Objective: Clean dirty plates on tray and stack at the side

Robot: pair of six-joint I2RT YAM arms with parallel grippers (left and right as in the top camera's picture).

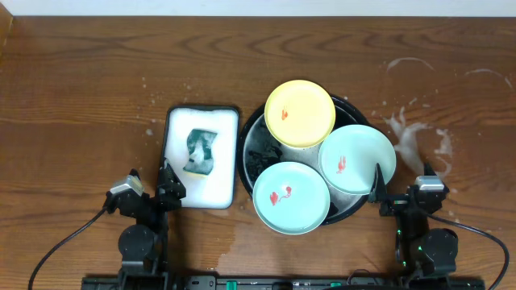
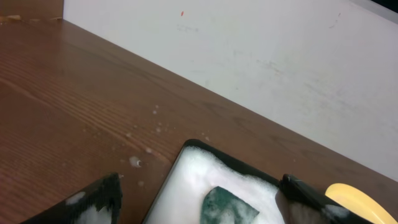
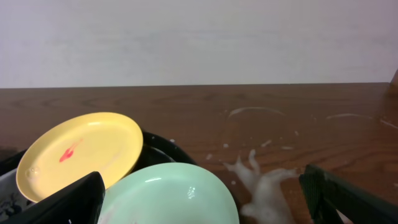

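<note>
The black tray (image 1: pixel 251 158) holds three plates with red smears: a yellow plate (image 1: pixel 300 113) at the back, a mint-green plate (image 1: pixel 357 159) at the right and another mint-green plate (image 1: pixel 291 197) at the front. The yellow plate (image 3: pixel 81 152) and the right mint plate (image 3: pixel 168 196) also show in the right wrist view. My left gripper (image 1: pixel 161 187) is open and empty at the near edge of the white tray. My right gripper (image 1: pixel 397 193) is open and empty, just right of the black tray. The soap-marked side (image 1: pixel 419 137) lies to the right.
A white rectangular tray (image 1: pixel 201 157) full of foam holds a green sponge (image 1: pixel 200 151) left of the black tray; the sponge (image 2: pixel 227 205) shows between my left fingers. Soap splashes (image 3: pixel 261 186) mark the wood at the right. A white wall stands behind the table.
</note>
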